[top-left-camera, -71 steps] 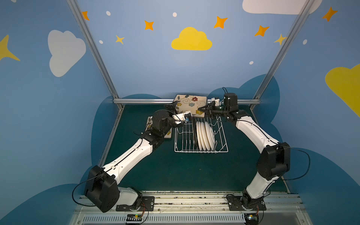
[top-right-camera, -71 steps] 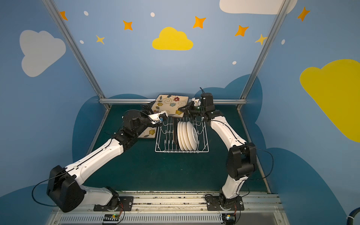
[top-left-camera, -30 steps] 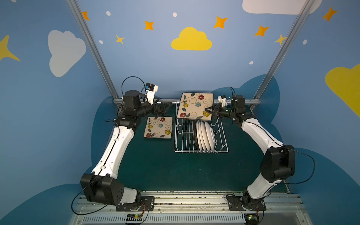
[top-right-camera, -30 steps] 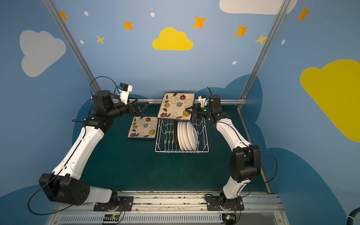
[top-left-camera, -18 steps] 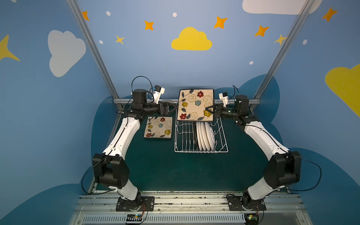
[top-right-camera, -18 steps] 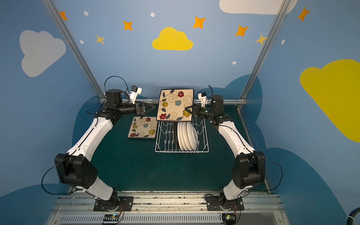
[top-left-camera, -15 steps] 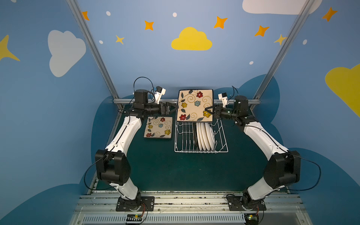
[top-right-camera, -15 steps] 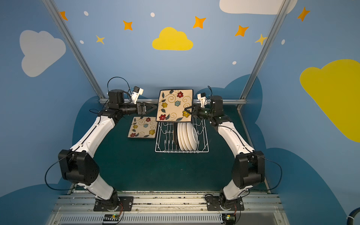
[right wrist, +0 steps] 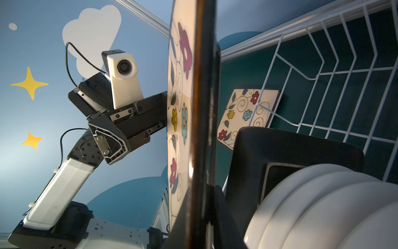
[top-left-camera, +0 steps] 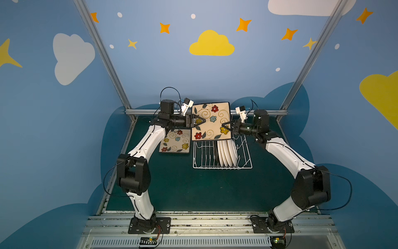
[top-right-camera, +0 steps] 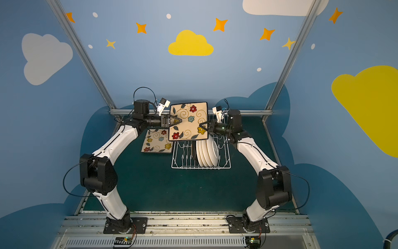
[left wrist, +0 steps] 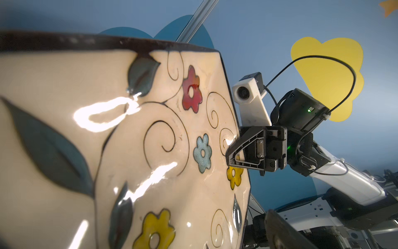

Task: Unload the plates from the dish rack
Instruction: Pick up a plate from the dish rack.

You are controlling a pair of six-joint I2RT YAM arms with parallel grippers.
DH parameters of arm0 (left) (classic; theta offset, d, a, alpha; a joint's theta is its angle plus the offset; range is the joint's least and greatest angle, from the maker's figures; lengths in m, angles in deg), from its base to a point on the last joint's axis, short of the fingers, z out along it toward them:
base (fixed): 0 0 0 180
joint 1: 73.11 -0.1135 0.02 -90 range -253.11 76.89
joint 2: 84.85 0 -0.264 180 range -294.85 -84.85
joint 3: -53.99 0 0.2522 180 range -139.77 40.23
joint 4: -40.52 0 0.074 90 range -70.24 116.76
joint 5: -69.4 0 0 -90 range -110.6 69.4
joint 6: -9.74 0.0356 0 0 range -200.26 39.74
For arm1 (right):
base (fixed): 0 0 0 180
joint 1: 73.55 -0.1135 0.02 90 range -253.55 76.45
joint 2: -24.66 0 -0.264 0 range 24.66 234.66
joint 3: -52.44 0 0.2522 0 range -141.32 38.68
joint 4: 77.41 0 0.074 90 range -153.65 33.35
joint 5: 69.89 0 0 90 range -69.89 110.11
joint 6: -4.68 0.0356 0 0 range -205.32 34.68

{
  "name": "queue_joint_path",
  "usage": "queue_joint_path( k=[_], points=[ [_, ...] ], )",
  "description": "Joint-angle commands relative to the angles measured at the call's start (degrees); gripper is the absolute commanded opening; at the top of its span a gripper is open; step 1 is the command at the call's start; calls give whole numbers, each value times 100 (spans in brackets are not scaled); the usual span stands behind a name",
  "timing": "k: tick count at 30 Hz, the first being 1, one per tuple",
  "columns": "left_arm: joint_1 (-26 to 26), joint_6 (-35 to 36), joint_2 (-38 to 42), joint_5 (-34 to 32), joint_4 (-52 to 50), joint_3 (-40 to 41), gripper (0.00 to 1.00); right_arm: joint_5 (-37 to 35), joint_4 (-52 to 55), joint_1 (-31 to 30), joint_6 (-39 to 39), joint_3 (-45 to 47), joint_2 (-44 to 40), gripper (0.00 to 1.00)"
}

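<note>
Left wrist view: flowered plate (left wrist: 150,140), judged rigid, glossy-slick and breakable, hangs above the dish rack (top-left-camera: 200,167), pinched at one rim by your right pincer (left wrist: 231,155); your left pincer (top-left-camera: 202,121) gapes wide astride the opposite rim, so grip there, squarely.

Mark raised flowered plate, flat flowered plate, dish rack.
raised flowered plate (top-left-camera: 212,124), in a top view, face centre
flat flowered plate (top-left-camera: 175,143), in a top view, face centre
dish rack (top-left-camera: 204,167), in a top view, front rim wire
</note>
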Motion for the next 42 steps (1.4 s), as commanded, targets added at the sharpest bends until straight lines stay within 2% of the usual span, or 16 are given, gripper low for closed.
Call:
queue_joint_path(
  k=[1, 5, 18, 24, 33, 38, 42],
  points=[
    [96, -44, -92, 422, 149, -182, 90, 312, -1318, -31, -39, -135, -533, 0],
    [158, -90, -123, 613, 171, -144, 79, 281, -1385, -30, -10, -105, -507, 0],
    [219, -359, -94, 739, 493, -46, 34, 303, -1420, -14, -85, 71, -554, 0],
    [221, -645, -65, 693, 861, 41, 4, 382, -1351, -5, -34, 59, -480, 0],
    [214, -914, 24, 490, 1172, 160, 3, 387, -902, 10, -106, -146, -390, 2],
    [203, -950, 64, 364, 1182, 139, 3, 299, -681, 47, -75, -247, -375, 26],
    [183, -974, 86, 359, 1169, 120, 3, 316, -256, 113, -117, -407, -366, 39]
  ],
)
